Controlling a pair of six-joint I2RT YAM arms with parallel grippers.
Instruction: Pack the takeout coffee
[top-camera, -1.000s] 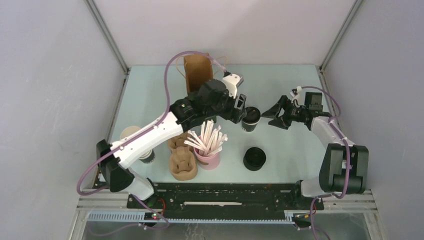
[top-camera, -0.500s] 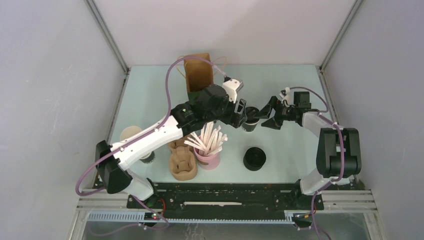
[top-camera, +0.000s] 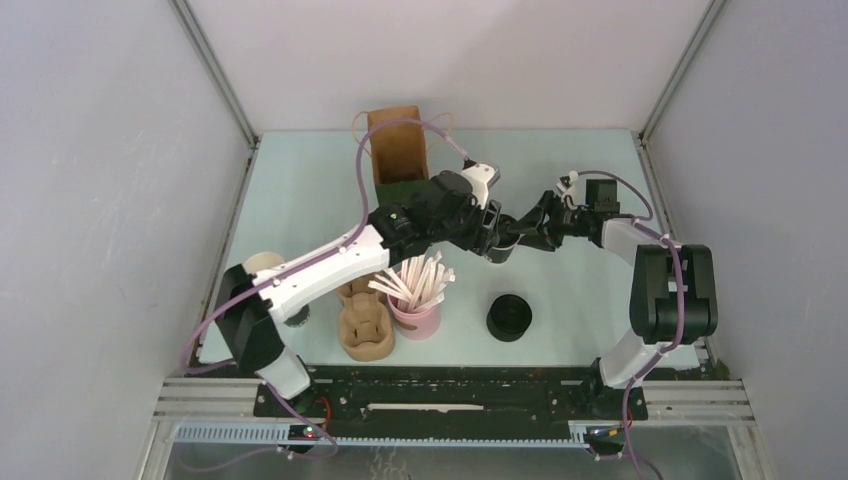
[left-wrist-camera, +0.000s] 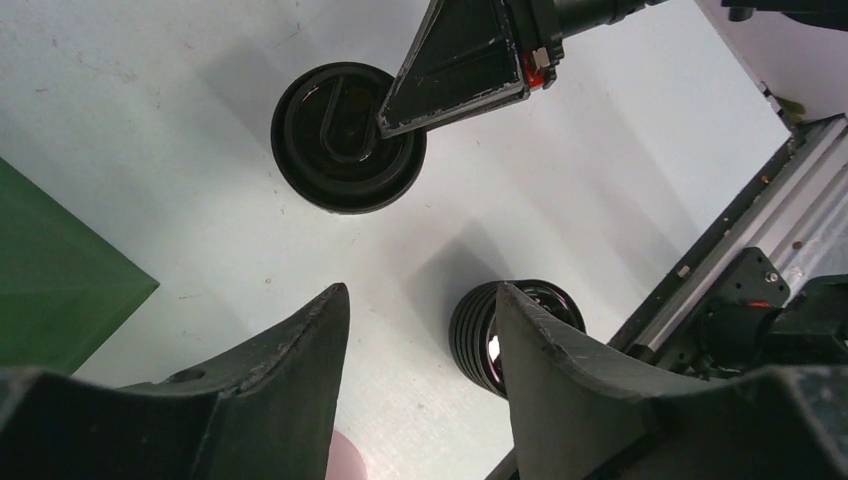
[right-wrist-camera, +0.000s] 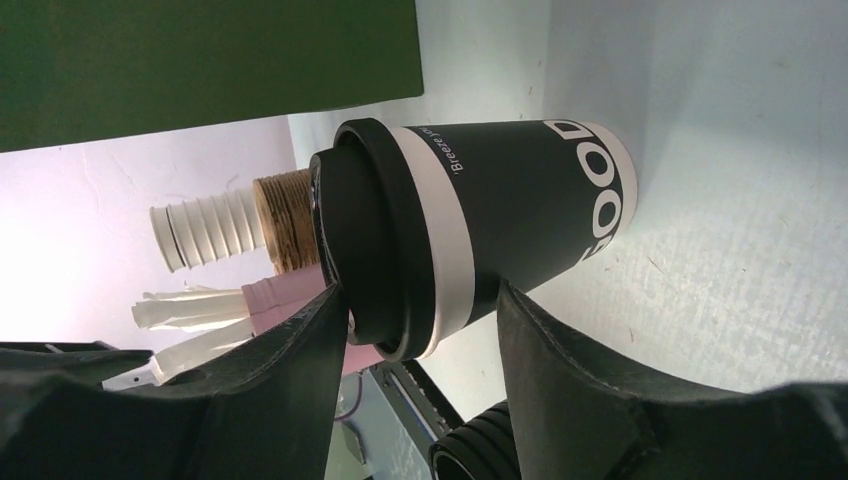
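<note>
On the pale worktop (top-camera: 300, 180) the takeout coffee (right-wrist-camera: 500, 230) stands upright near the middle. The right hand (right-wrist-camera: 420, 292) is spread around its lidded top, not clenched; the left hand (left-wrist-camera: 420, 292) hangs released above. Probably light, crushable paper, so grip gently just below the lid

You have the takeout coffee (right-wrist-camera: 520, 210) in matt black paper with a white band, its lid (left-wrist-camera: 322, 140) smooth, faintly glossy black plastic, ribbed black plastic lid stack (top-camera: 509, 316) at its 6 o'clock, brown kraft paper bag (top-camera: 395, 140) at the 12 o'clock edge, table (top-camera: 300, 200) pale, matt, lightly scuffed.
</note>
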